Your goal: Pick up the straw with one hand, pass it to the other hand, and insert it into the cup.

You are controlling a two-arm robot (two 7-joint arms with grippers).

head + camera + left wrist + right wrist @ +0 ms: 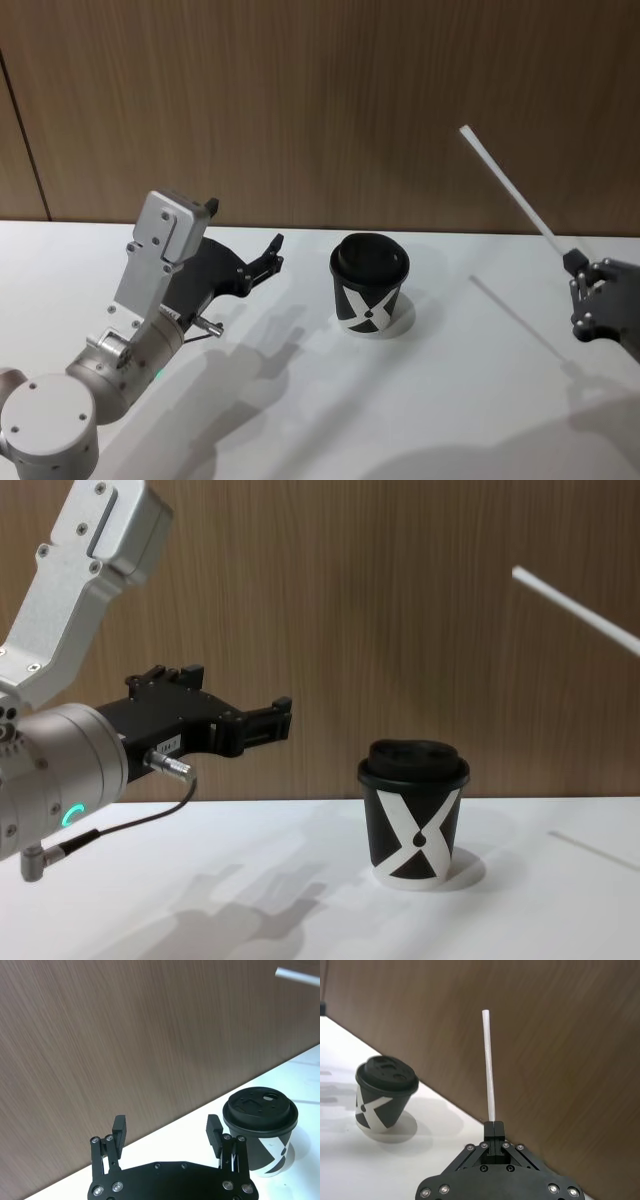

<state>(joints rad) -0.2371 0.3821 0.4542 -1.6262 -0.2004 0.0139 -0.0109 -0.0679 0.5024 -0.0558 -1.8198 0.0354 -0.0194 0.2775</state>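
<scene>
The right gripper [493, 1127] pinches the straw [505, 183] by its base; the open left gripper [166, 1125] should clasp mid-shaft before release.

In front of me a white table [400, 400] runs back to meet a brown wood-grain wall [330, 100], which has a dark upright seam [24, 135] near its left side.

A white table [300, 400] stands against a brown wood-panelled wall [300, 100].
</scene>
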